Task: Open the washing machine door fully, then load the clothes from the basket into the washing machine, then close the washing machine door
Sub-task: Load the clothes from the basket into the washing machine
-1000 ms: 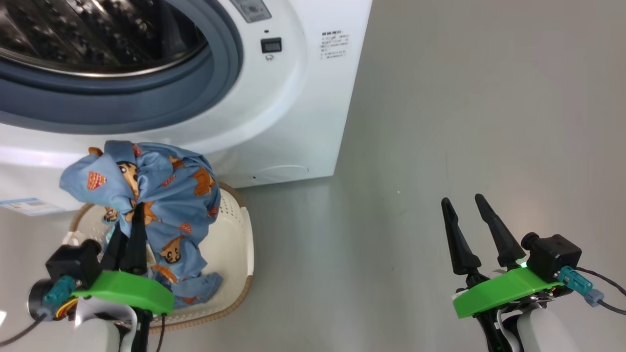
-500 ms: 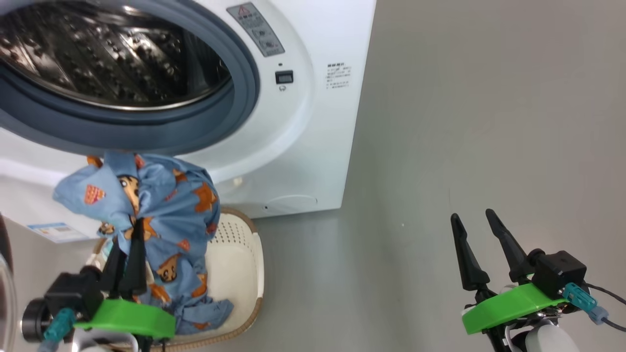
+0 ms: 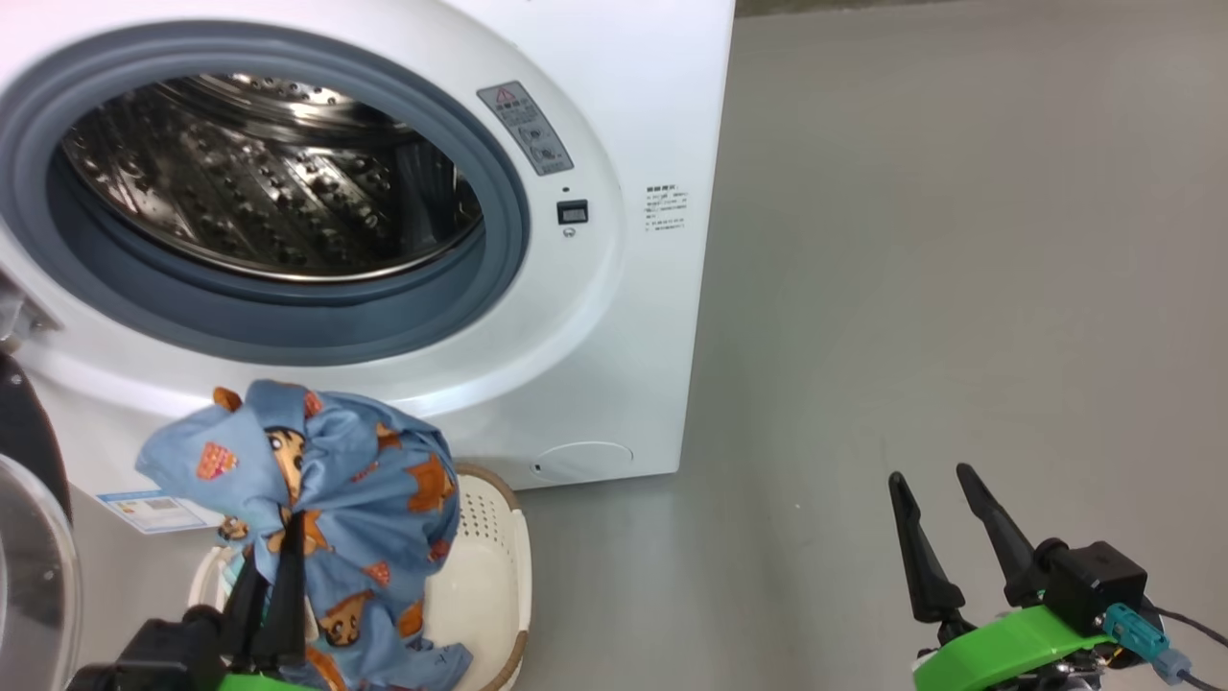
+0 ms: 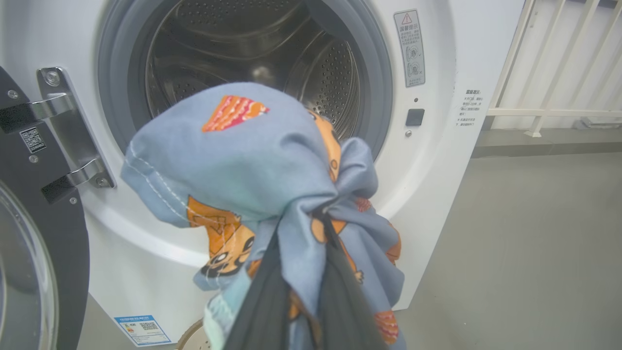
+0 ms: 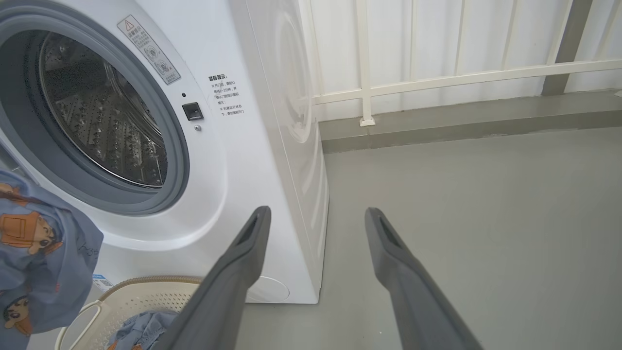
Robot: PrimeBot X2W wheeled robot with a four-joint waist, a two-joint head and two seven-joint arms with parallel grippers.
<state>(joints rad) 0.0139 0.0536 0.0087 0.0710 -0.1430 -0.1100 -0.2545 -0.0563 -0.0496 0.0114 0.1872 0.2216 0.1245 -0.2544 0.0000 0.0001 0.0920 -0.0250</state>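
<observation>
The white washing machine stands with its steel drum exposed. The washing machine door hangs swung out at the left edge, black rim and glass showing. My left gripper is shut on the clothes, a blue bear-print bundle held above the basket and just below the drum mouth. From the left wrist, the clothes bunch over the left gripper. More blue fabric lies in the basket. My right gripper is open and empty over the floor.
Bare grey floor stretches to the right of the machine. A white railing runs along the wall behind it. The door's metal hinge juts out left of the drum opening. A blue label sits low on the machine front.
The head view has tilted up, showing far more of the drum and the door's edge. The left gripper still holds the bundle over the basket; the right gripper stays open.
</observation>
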